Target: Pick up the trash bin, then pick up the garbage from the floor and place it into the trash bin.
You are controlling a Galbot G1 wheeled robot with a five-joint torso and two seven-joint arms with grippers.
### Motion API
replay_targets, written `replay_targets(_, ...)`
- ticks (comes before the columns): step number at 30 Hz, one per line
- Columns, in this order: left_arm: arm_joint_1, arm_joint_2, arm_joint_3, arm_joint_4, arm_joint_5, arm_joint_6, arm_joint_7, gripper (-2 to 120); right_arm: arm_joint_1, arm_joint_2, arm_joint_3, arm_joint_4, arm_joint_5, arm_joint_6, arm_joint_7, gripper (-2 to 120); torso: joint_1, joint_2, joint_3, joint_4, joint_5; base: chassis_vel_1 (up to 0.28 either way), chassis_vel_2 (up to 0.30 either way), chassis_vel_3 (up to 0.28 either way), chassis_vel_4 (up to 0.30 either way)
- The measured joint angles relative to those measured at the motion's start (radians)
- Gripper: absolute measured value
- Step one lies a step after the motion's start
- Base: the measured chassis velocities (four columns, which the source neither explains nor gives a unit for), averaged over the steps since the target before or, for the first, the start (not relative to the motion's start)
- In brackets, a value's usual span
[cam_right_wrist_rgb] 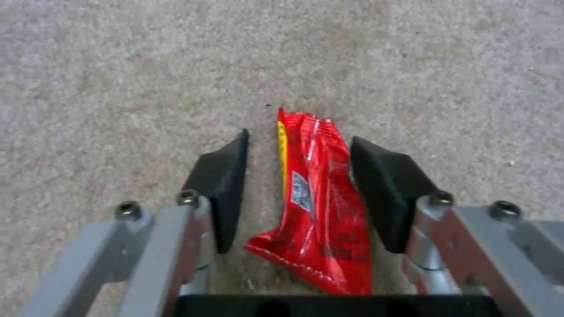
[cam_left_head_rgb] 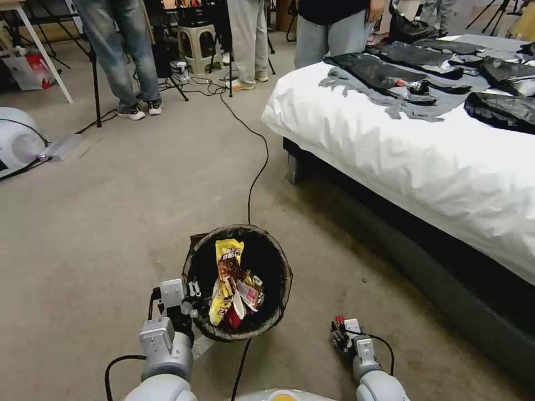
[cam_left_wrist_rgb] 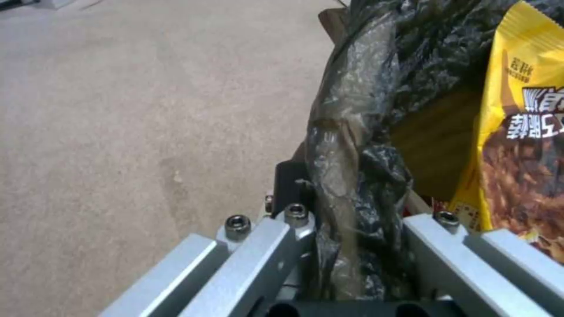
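Note:
The trash bin (cam_left_head_rgb: 277, 262), lined with a crinkled black bag, hangs just above the carpet in front of me. My left gripper (cam_left_head_rgb: 193, 290) is shut on its near-left rim (cam_left_wrist_rgb: 346, 132), and the bag is pinched between the fingers (cam_left_wrist_rgb: 286, 185). Inside lie a yellow-brown snack wrapper (cam_left_head_rgb: 225, 278) (cam_left_wrist_rgb: 523, 145) and red-and-white wrappers (cam_left_head_rgb: 248, 294). To the right, my right gripper (cam_left_head_rgb: 341, 327) (cam_right_wrist_rgb: 299, 137) is down at the floor and open. Its black pads (cam_right_wrist_rgb: 226, 185) straddle a piece of garbage, a red wrapper (cam_right_wrist_rgb: 320, 207) lying flat on the carpet.
A bed (cam_left_head_rgb: 423, 161) with a white sheet and dark clothes (cam_left_head_rgb: 390, 75) fills the right side. A black cable (cam_left_head_rgb: 257, 167) runs over the carpet from the bin toward stands and a stool (cam_left_head_rgb: 199, 47) at the back. A white device (cam_left_head_rgb: 14, 139) sits far left.

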Motion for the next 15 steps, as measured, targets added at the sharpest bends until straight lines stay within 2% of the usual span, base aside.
replay_targets(2,0.000,0.000,0.000,0.000,0.000,0.000,0.000,0,0.002,0.000,0.001,0.000,0.000,0.000,0.000,39,0.000,0.000,0.000,0.0000,0.0009,0.000,0.000,0.000,0.000)
replay_targets(3,-0.002,0.000,-0.001,0.000,0.000,0.000,-0.001,0,0.002,-0.002,0.002,-0.001,-0.001,0.000,0.002,32,0.000,0.000,0.000,0.0001,0.0017,0.000,0.000,0.000,0.000)
replay_targets(6,-0.004,0.000,-0.002,0.000,-0.001,0.000,-0.001,0,0.001,-0.005,-0.001,0.003,-0.002,-0.002,0.004,28,0.000,-0.001,0.000,0.0000,0.0019,0.000,0.000,0.000,0.000)
replay_targets(8,-0.005,0.000,-0.002,0.002,-0.002,0.000,-0.001,0,-0.007,-0.011,-0.004,0.014,-0.006,-0.005,0.009,17,0.000,-0.001,0.000,-0.0002,0.0017,0.000,0.000,0.000,0.000)
replay_targets(10,-0.006,0.000,-0.003,0.002,-0.002,0.000,-0.002,0,-0.013,-0.013,-0.005,0.019,-0.007,-0.007,0.011,13,0.000,-0.001,0.000,-0.0007,0.0008,0.000,0.000,0.000,0.000)
replay_targets(12,-0.008,0.000,-0.003,0.004,-0.005,0.001,-0.002,0,-0.018,-0.015,-0.005,0.023,-0.010,-0.008,0.012,2,0.000,-0.001,0.000,-0.0008,0.0004,0.000,0.000,0.000,0.000)
replay_targets(15,-0.010,0.000,-0.004,0.005,-0.006,0.001,-0.002,0,-0.019,-0.017,-0.005,0.024,-0.013,-0.008,0.012,0,0.000,-0.001,0.000,-0.0005,0.0004,0.000,0.000,0.000,0.000)
